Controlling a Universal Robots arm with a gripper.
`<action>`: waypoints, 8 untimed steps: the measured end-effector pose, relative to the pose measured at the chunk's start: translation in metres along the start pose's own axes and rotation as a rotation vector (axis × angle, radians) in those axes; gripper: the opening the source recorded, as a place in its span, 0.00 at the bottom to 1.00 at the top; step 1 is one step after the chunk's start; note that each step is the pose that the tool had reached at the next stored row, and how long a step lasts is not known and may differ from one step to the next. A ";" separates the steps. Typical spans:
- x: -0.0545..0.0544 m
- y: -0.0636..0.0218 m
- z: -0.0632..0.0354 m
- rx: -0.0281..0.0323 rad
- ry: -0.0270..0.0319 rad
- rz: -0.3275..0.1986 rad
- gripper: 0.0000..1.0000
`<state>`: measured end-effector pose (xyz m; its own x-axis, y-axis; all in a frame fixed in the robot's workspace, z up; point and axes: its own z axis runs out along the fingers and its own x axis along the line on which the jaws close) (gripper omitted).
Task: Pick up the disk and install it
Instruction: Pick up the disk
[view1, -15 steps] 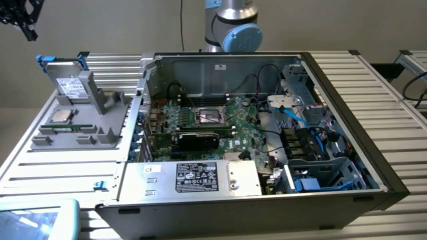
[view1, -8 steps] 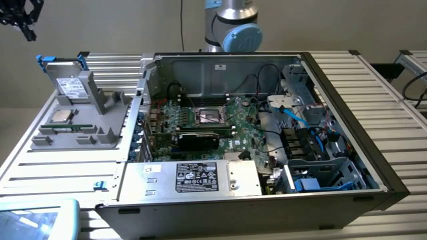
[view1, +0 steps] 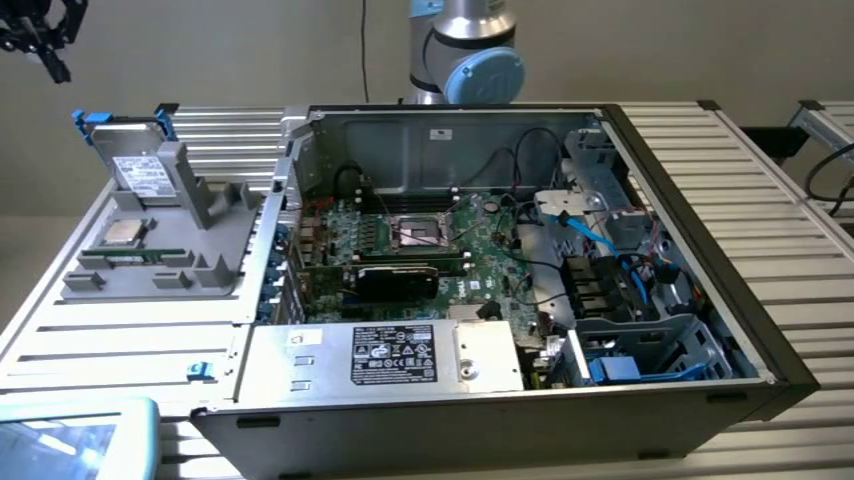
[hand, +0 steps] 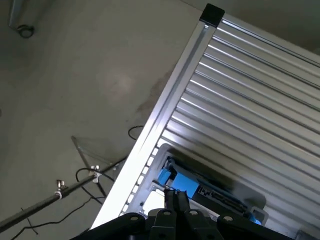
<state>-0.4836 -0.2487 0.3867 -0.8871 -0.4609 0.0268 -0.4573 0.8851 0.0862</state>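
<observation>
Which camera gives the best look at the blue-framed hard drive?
The exterior view: the hard drive stands in a grey holder, label and blue frame plain. The wrist view catches part of its blue frame.

I could read no text anywhere. Inside the computer case (view1: 441, 440), the black label (view1: 391, 354) on the grey metal box (view1: 300, 360) carried white print and marks I couldn't make out. Outside the case, the white label (view1: 147, 180) on the disk (view1: 139, 160) was equally illegible.
</observation>
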 end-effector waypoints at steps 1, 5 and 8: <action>0.000 0.0000 0.0000 0.0007 0.0012 -0.018 0.11; 0.000 0.0000 0.0001 0.0033 0.0061 -0.090 0.11; 0.000 0.0000 0.0001 0.0053 0.0099 -0.145 0.11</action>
<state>-0.4836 -0.2487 0.3866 -0.8110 -0.5846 0.0242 -0.5810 0.8095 0.0846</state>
